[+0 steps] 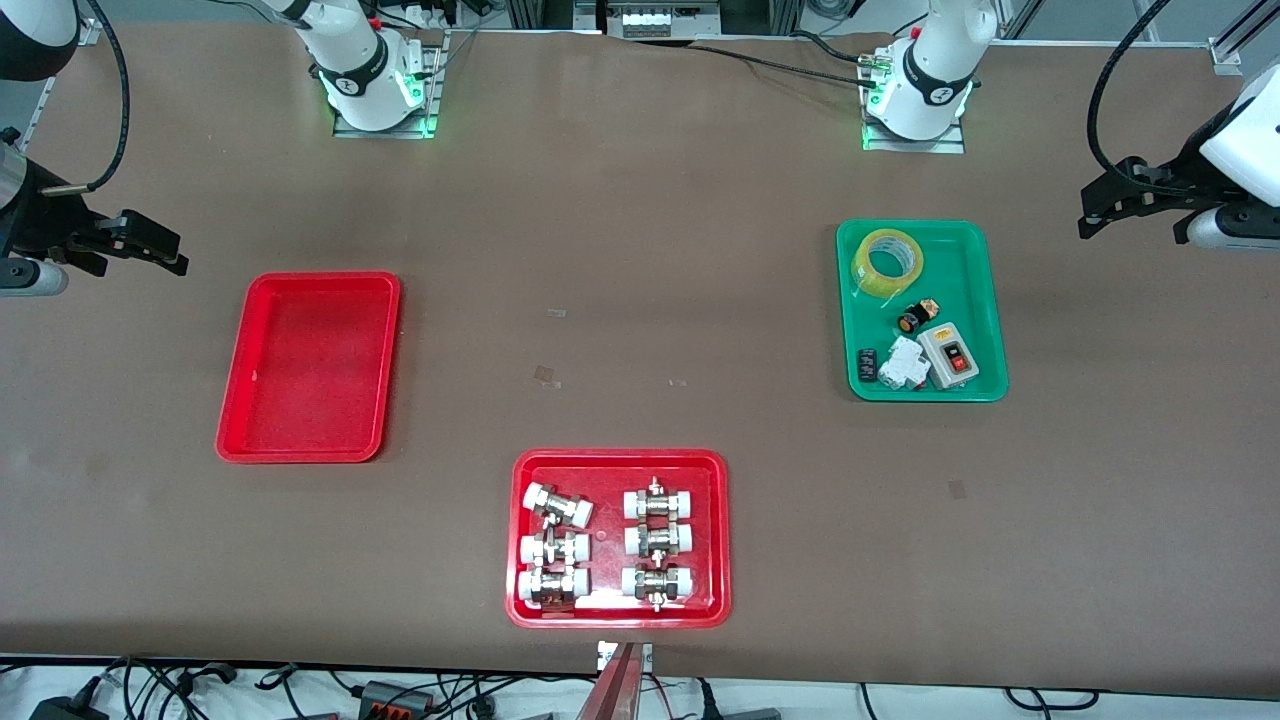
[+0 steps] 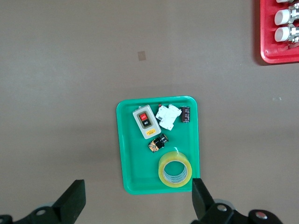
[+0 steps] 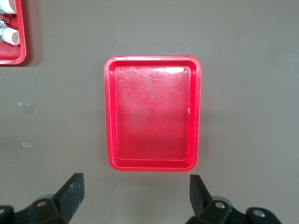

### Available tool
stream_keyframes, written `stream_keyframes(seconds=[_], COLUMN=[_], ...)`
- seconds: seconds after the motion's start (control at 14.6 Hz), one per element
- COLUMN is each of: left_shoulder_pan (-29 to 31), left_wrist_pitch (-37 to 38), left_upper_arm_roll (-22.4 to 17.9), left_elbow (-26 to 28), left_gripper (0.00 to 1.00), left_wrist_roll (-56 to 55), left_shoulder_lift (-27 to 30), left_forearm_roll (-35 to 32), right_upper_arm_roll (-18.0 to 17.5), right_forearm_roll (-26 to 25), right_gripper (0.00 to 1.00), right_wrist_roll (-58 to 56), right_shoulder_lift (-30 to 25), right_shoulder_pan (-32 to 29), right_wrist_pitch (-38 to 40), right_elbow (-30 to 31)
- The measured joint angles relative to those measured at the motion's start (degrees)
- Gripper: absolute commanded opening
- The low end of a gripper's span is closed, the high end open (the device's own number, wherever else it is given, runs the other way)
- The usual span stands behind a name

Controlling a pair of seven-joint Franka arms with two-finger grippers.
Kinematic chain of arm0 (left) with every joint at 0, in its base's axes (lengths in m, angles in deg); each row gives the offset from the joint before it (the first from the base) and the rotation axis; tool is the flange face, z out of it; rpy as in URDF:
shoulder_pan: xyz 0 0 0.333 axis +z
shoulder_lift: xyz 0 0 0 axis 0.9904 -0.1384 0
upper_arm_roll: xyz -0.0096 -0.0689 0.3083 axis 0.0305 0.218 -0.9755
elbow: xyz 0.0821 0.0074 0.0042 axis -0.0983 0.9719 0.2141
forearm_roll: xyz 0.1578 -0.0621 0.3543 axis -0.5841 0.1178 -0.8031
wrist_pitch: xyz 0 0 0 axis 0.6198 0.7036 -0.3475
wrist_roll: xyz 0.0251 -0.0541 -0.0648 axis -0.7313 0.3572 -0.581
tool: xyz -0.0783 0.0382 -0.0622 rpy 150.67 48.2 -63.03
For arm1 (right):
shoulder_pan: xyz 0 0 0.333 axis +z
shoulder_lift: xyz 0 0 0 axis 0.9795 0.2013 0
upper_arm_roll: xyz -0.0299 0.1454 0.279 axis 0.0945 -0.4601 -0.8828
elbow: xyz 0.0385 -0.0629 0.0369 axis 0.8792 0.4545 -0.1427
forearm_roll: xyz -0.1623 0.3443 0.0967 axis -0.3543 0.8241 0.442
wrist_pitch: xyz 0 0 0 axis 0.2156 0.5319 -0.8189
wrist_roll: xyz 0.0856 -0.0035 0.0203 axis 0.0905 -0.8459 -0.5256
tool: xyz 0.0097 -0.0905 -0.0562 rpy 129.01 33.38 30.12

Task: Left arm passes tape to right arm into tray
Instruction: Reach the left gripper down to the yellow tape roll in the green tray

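The yellowish tape (image 1: 886, 261) lies flat in the green tray (image 1: 975, 300), at its end farthest from the front camera; it also shows in the left wrist view (image 2: 175, 169). My left gripper (image 1: 1100, 212) is open and empty, high over the table at the left arm's end, beside the green tray (image 2: 128, 149); in the left wrist view (image 2: 136, 205) its jaws stand wide apart. The plain red tray (image 1: 232, 420) is empty. My right gripper (image 1: 160, 252) is open and empty, high at the right arm's end, beside the red tray (image 3: 110, 116); in the right wrist view (image 3: 135, 200) its jaws stand wide apart.
The green tray also holds a small black-and-gold round part (image 1: 918, 316), a grey switch box (image 1: 951, 359), a white breaker (image 1: 904, 364) and a small black part (image 1: 867, 364). A second red tray (image 1: 520, 590) with white-capped metal fittings (image 1: 557, 505) sits near the front edge.
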Motion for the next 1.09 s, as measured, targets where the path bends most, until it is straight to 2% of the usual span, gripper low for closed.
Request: stream_keyframes(seconds=[0.62,0.89,1.09], left_shoulder_pan=[0.04,0.49,0.67], left_wrist_pitch=[2.02,3.06,-1.94], left_upper_arm_roll=[0.04,0.01,0.01], left_elbow=[1.13,8.59,19.54], left_gripper=[1.0,1.0,1.0], left_wrist_roll=[0.0,-0.03,-0.05], left_shoulder_lift=[-0.63,-3.8,-5.49], left_forearm_roll=[0.0,1.49,3.26], right_upper_arm_roll=[0.0,0.0,0.0], right_forearm_roll=[0.0,0.0,0.0], right_gripper=[1.0,1.0,1.0], right_wrist_roll=[0.0,0.0,0.0], right_shoulder_lift=[-0.14,-0.14,-0.13], right_shoulder_pan=[0.0,0.0,0.0], right_wrist_pitch=[0.01,0.01,0.02], right_elbow=[0.0,0.0,0.0])
